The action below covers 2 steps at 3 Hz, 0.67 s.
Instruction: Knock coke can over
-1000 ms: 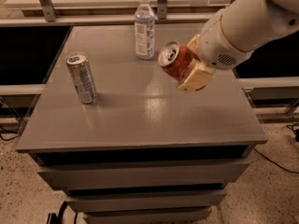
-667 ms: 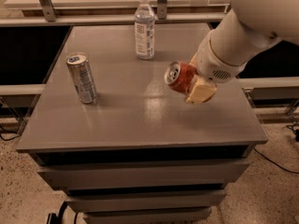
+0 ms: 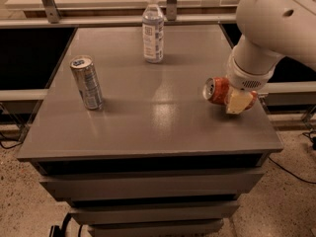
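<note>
The red coke can [image 3: 216, 91] lies on its side at the right side of the grey table [image 3: 148, 127], its silver top facing left. My gripper [image 3: 233, 100] is at the can's right end and is opening around it, with a cream-coloured finger [image 3: 238, 102] across its body. The white arm reaches down from the upper right. The can's far end shows past the gripper's finger.
A slim silver-blue can [image 3: 87, 82] stands upright at the table's left. A clear water bottle [image 3: 152, 29] stands at the back middle. The table's right edge is close to the gripper. Drawers are below the front edge and a metal rail runs behind.
My gripper has moved down and to the right with the tilted coke can, from above the table's middle to the table's surface near the right edge.
</note>
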Available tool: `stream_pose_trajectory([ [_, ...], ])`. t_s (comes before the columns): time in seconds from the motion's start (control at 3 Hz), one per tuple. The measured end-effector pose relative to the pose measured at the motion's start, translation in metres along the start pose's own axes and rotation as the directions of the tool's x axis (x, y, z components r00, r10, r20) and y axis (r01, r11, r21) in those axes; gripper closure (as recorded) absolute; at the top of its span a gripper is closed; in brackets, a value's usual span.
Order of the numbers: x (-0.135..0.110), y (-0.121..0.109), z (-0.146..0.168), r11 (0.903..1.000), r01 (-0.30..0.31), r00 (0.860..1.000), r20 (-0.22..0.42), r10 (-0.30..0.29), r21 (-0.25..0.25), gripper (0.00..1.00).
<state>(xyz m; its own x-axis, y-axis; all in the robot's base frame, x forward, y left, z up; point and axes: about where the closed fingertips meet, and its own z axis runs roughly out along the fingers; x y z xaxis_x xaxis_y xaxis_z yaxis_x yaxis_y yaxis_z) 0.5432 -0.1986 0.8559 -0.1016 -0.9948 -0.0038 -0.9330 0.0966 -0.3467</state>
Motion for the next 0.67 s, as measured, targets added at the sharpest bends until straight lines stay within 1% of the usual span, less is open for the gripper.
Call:
stream_pose_trajectory([
  [0.33, 0.0217, -0.0023, 0.0069, 0.9996, 0.024, 0.998, -0.06, -0.025, -0.013, 0.6],
  [0.67, 0.0314, -0.0003, 0.0054, 0.9987, 0.041, 0.997, -0.06, -0.043, -0.031, 0.37],
])
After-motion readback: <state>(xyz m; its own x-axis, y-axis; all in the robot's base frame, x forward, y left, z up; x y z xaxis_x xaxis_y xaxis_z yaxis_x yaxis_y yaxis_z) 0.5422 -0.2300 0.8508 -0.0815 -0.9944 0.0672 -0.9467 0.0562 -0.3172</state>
